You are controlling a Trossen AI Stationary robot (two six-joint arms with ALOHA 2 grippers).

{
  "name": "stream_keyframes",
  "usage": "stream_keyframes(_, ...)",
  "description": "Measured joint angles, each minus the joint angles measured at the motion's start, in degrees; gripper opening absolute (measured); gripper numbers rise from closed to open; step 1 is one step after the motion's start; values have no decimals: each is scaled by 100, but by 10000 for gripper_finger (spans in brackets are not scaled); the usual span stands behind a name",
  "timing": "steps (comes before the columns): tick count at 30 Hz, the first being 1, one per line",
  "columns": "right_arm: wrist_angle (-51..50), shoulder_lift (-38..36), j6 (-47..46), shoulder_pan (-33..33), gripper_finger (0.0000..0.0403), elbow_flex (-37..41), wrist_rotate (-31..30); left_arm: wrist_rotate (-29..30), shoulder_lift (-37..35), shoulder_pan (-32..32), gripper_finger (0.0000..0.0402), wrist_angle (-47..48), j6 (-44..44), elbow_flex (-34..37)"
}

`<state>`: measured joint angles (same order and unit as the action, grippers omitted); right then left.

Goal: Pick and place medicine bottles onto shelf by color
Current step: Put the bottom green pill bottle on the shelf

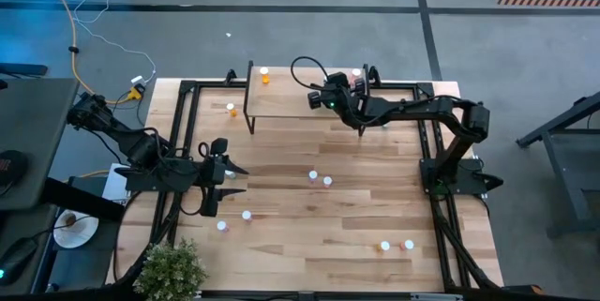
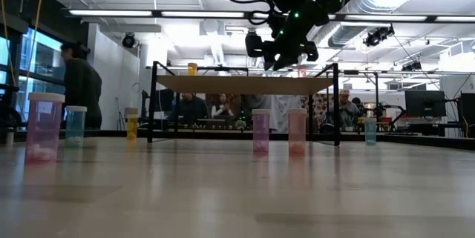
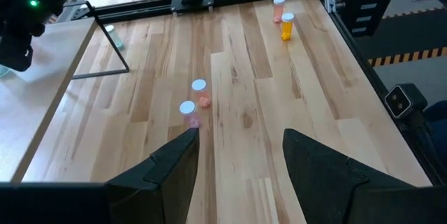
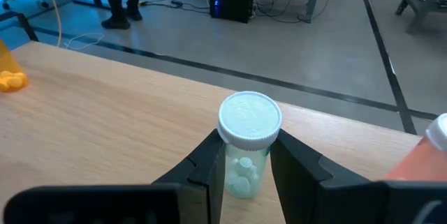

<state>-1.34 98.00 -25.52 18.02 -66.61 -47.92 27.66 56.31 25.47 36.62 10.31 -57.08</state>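
The right pincer (image 4: pixel 246 161) is clamped on a teal-green bottle (image 4: pixel 246 155), gripped upright between its fingers just under the white cap, over the shelf (image 1: pixel 291 104). The left pincer (image 1: pixel 231 179) waits with fingers apart over the desk (image 1: pixel 356 235), near the loose bottles

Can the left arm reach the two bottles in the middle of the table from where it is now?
Probably yes. The left tool stands open and points at the two bottles on bare wood, with nothing between. The right tool, over the shelf, is shut on a teal bottle.
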Motion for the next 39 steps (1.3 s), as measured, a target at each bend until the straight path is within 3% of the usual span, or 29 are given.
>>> stream_keyframes(39, 102, 56, 10, 225, 90, 0, 208, 0, 2, 2, 197, 0, -2, 0)
